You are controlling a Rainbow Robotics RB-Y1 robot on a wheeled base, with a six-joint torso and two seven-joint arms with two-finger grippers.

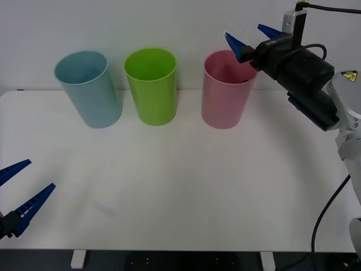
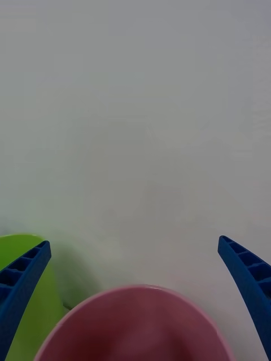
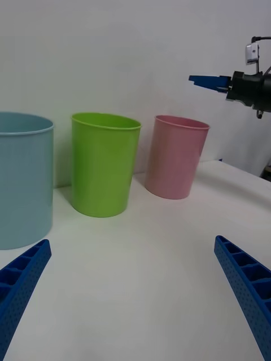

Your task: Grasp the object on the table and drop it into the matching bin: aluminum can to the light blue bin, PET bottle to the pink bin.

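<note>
The front view looks down from above the arms across the table (image 1: 180,186) toward the far wall. The right wrist view sits close above the pink bin (image 2: 135,324), facing that wall. The left wrist view looks low from the near left, sharing the pink bin (and its green neighbour (image 3: 104,163)).

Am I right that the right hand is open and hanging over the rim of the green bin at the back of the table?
Not quite. The right hand is open, but it hangs over the rim of the pink bin, not the green bin, which stands one place toward the robot's left. The front view shows this, and in the right wrist view the pink rim sits between the fingers.
</note>
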